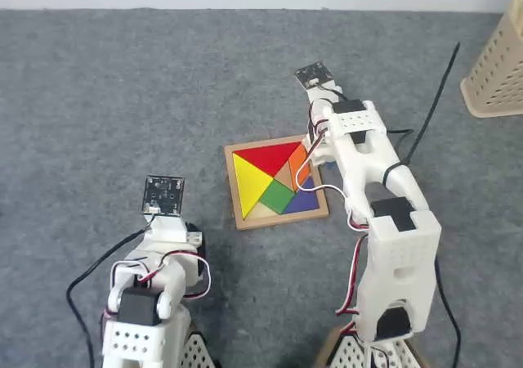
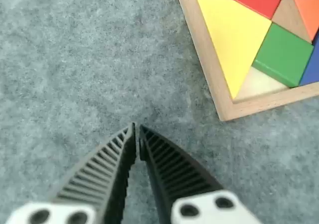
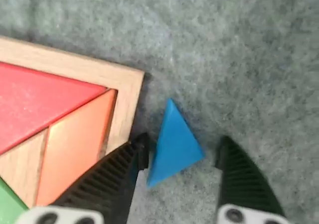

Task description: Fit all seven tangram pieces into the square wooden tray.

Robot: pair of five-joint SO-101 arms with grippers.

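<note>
The square wooden tray point(image 1: 238, 190) lies mid-table and holds a red triangle point(image 1: 267, 154), a yellow triangle point(image 1: 249, 185), a green square point(image 1: 279, 196), an orange piece point(image 1: 297, 164) and a purple piece point(image 1: 305, 201), with bare wood gaps between them. A small blue triangle point(image 3: 172, 145) lies flat on the carpet just outside the tray's corner point(image 3: 130, 90). My right gripper point(image 3: 183, 147) is open, low over the carpet, with one finger on each side of that triangle. My left gripper point(image 2: 137, 130) is shut on nothing, above bare carpet a short way off the tray's near corner point(image 2: 225, 111).
A beige perforated basket point(image 1: 498, 57) stands at the far right edge of the table. A black cable point(image 1: 431, 106) runs from the right arm toward the back. Grey carpet covers the table all around the tray.
</note>
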